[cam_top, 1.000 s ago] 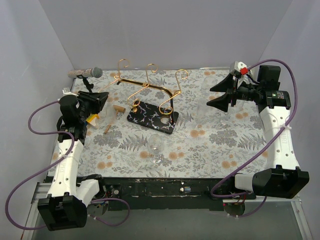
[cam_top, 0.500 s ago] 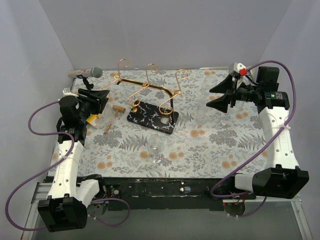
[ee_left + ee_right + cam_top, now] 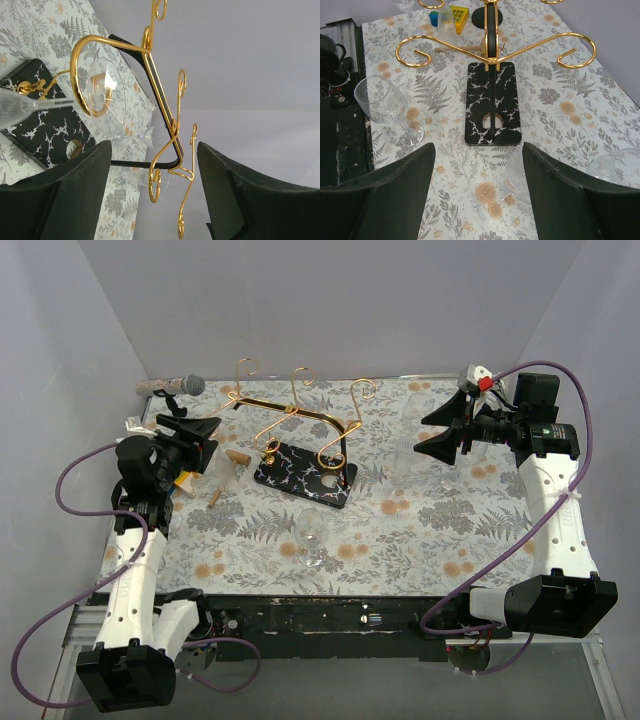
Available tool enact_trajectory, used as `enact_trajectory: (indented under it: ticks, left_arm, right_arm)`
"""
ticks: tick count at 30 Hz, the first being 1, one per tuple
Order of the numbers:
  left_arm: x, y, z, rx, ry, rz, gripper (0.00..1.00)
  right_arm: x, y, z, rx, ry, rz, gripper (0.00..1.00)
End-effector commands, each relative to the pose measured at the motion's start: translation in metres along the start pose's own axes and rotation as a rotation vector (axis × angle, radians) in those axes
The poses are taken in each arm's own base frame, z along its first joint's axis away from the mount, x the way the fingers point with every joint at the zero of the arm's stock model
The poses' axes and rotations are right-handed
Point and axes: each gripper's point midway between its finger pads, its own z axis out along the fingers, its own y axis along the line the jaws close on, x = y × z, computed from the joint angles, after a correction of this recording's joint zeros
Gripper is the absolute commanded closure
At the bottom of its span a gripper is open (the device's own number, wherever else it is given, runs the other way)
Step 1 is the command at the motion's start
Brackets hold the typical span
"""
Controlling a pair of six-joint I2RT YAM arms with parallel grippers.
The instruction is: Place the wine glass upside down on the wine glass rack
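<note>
The gold wine glass rack point(image 3: 290, 415) stands on its black veined base point(image 3: 305, 475) mid-table. One wine glass point(image 3: 446, 21) hangs upside down from the rack's left arm. In the left wrist view its foot point(image 3: 104, 92) rests on a gold loop, and its stem point(image 3: 50, 103) runs down to the bowl. My left gripper point(image 3: 207, 437) point(image 3: 154, 150) is open just left of that arm, with nothing between its fingers. A second wine glass point(image 3: 310, 535) point(image 3: 382, 102) stands upright in front of the base. My right gripper point(image 3: 422, 435) point(image 3: 479, 150) hovers open on the right.
A microphone point(image 3: 172, 387) lies at the back left. A cork point(image 3: 237, 456), a small wooden piece point(image 3: 215, 497) and a yellow block point(image 3: 185, 478) lie left of the rack. Clear stemmed glasses stand under the right gripper.
The left gripper has opened and drawn back slightly to the left, leaving the glass hanging on the rack. The right arm has not moved.
</note>
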Motion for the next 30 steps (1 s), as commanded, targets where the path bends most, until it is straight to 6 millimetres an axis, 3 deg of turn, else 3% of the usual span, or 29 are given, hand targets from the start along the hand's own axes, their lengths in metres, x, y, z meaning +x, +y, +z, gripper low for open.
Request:
enact_trajectory:
  ticks: [1,8,13,16,19,24,30]
  left_arm:
    - [0.010,-0.011,-0.011,0.047,0.028,0.043,0.31]
    - [0.022,-0.016,-0.020,0.078,0.067,0.139,0.18]
    - [0.030,-0.016,-0.027,0.103,0.089,0.236,0.02]
    - [0.037,-0.023,-0.033,0.152,0.113,0.279,0.02]
    - [0.044,-0.025,-0.034,0.175,0.151,0.321,0.02]
    - [0.049,-0.032,-0.037,0.186,0.186,0.404,0.02]
    - [0.057,-0.043,-0.039,0.237,0.241,0.460,0.02]
  right_arm:
    - [-0.012,-0.003,-0.005,0.031,-0.003,-0.050,0.21]
    - [-0.014,-0.021,-0.008,0.123,0.034,-0.015,0.21]
    - [-0.016,-0.054,-0.014,0.287,0.054,0.060,0.21]
    - [-0.014,-0.067,-0.017,0.357,0.065,0.116,0.22]
    - [-0.009,-0.067,-0.015,0.346,0.080,0.156,0.22]
    - [0.020,-0.071,-0.010,0.364,0.232,0.149,0.24]
    - [0.060,-0.072,0.012,0.398,0.458,0.108,0.27]
